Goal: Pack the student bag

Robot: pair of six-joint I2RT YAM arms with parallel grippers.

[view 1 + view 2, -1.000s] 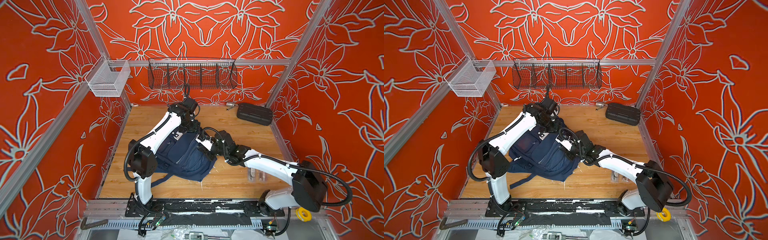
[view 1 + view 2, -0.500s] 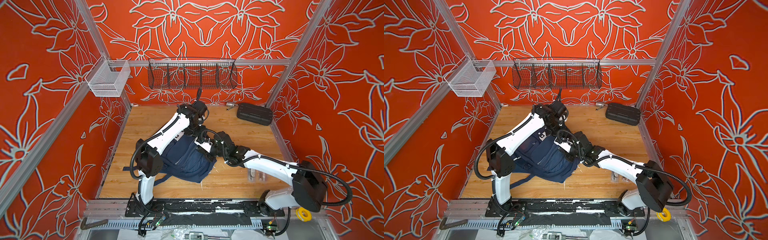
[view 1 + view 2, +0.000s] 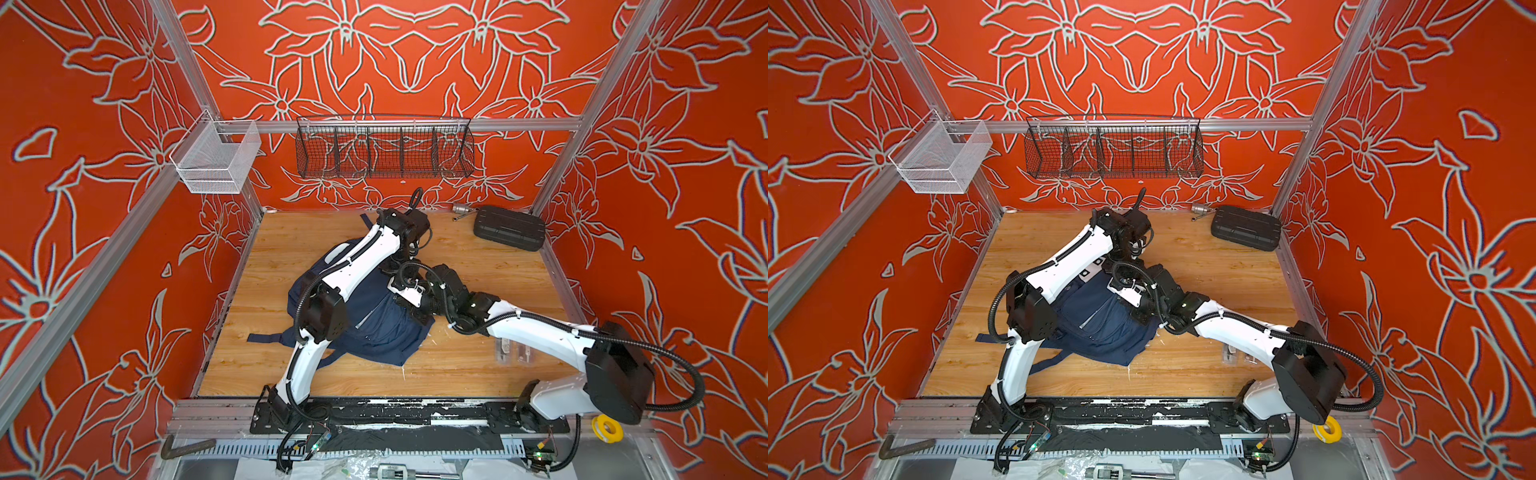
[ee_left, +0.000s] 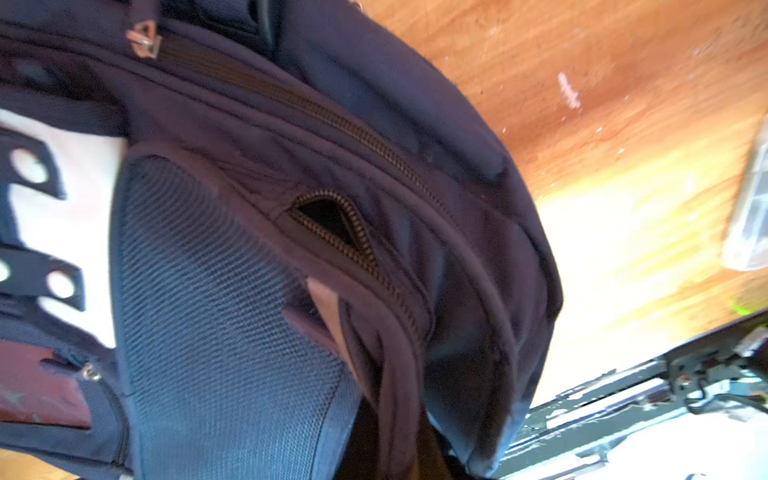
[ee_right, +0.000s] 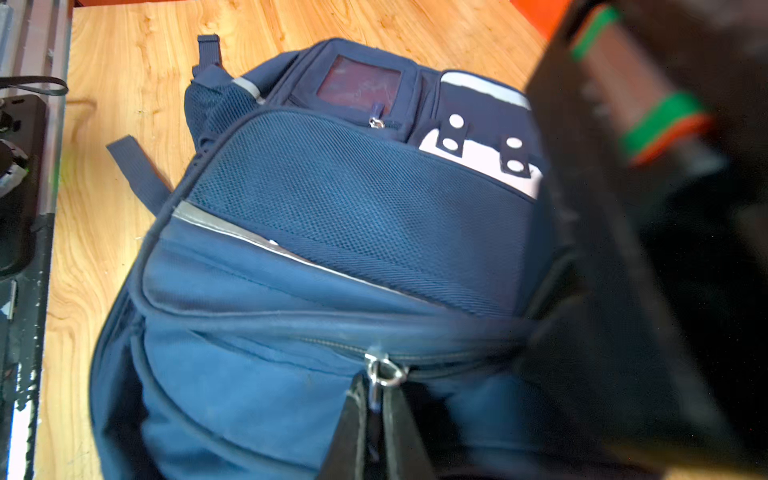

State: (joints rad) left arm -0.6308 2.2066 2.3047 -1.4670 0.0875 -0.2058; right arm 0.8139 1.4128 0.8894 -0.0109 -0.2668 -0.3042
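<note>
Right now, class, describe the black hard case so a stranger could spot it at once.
Start at the wooden table, go to its far right corner, near the black wire basket's right end. There lies the black hard case: ribbed and rigid, unlike the soft navy backpack mid-table.

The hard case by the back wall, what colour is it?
Black, with a ribbed lid. The hard case shows best in a top view.

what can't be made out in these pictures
- Student bag interior, left wrist view: the open zip gap shows only darkness.
- Green-banded dark object, right wrist view: blurred, too close to name.
- Clear items in a top view: too small to identify.
</note>
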